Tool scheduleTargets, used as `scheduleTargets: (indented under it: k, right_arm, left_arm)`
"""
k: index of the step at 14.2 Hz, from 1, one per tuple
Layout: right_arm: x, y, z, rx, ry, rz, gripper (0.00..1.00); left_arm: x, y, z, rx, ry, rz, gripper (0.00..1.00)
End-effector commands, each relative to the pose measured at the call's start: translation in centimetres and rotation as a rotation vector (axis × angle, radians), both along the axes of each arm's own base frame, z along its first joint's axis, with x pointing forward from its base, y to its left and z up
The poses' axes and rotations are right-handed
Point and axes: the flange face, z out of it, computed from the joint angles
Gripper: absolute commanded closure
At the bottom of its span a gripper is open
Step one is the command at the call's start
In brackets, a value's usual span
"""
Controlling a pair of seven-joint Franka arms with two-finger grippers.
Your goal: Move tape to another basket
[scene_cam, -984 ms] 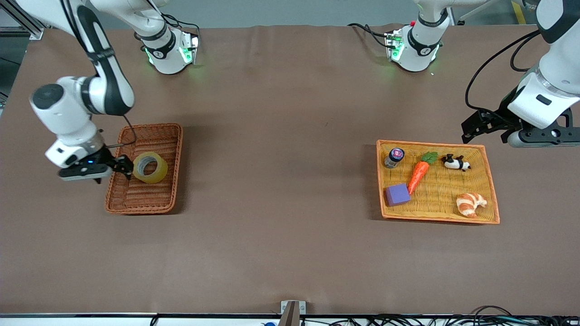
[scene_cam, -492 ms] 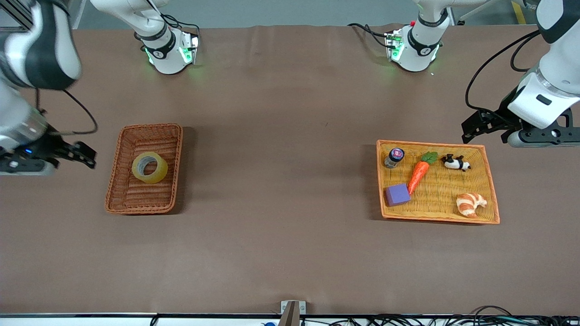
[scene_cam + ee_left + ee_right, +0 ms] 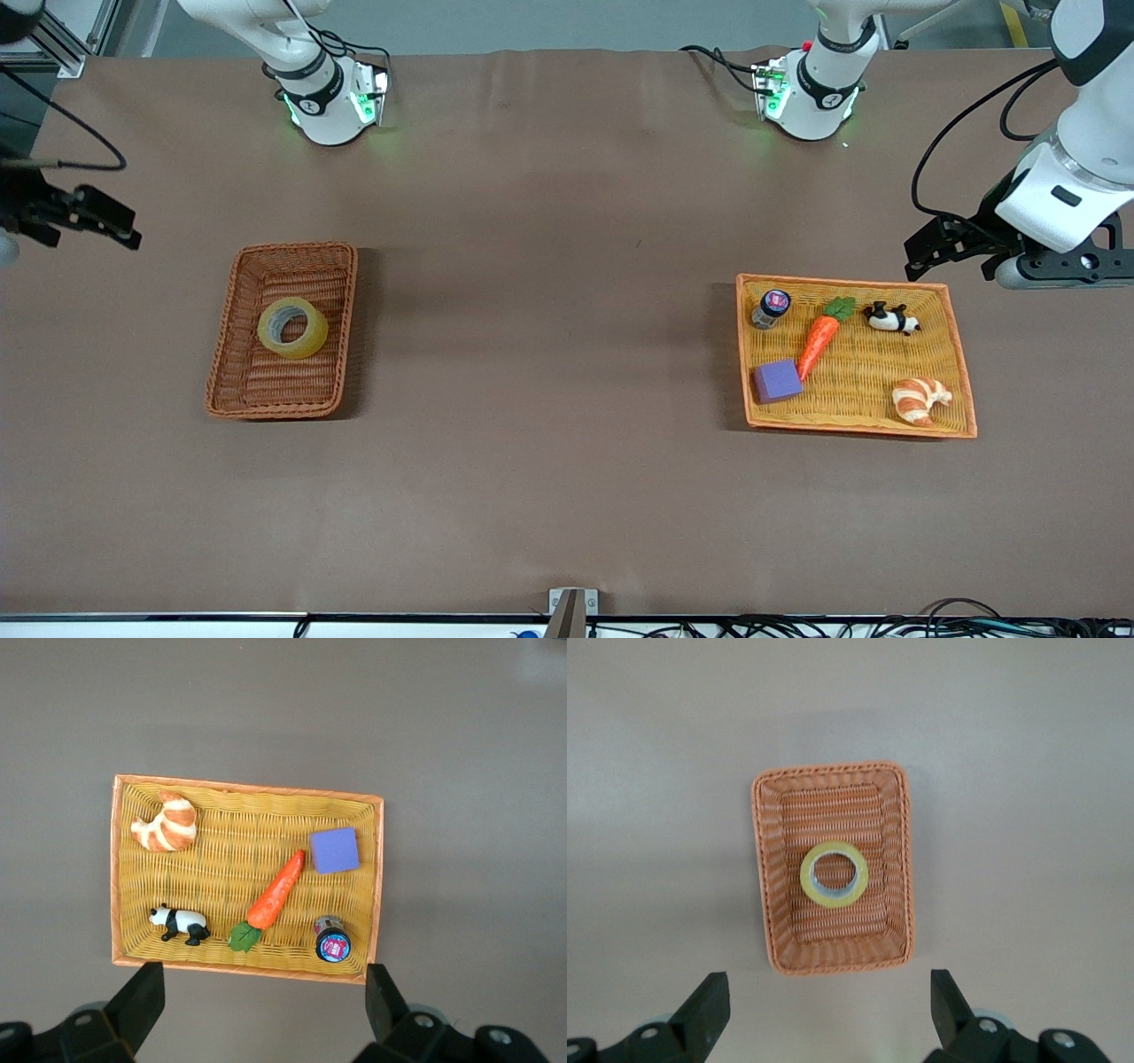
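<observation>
Both grippers, left [image 3: 257, 1010] & right [image 3: 824, 1014], fingers spread wide, holding nothing; tape [image 3: 292, 328] sits in basket [image 3: 232, 394].

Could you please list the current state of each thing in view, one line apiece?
tape: lying flat in the basket, not held.
basket: on the table, holding only the tape.
tray: on the table, holding five items.
carrot: lying flat in the tray.
croissant: lying in the tray.
panda: lying in the tray.
purple block: resting flat in the tray.
small jar: upright, capped.
left gripper: open, empty.
right gripper: open, empty.
</observation>
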Motion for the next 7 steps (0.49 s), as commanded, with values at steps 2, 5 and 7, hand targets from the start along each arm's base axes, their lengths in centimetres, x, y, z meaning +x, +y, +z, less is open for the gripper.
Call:
scheduleTargets:
  k: [2,5,7]
  right_arm:
    - [-0.68,0.1,-0.33,0.019,-0.001,-0.011,0.0]
    - [-0.63,0.19,-0.35,0.019,-0.001,-0.008,0.0]
    - [-0.61,0.11,-0.33,0.019,-0.002,-0.009,0.0]
  left_arm:
    - [-0.31,0.77,0.43,0.008,-0.009,-0.01,0.0]
    - [-0.14,0.76,0.62,0.01,-0.015,-0.036,0.0]
    - [0.06,0.86,0.57,0.011,-0.015,-0.042,0.0]
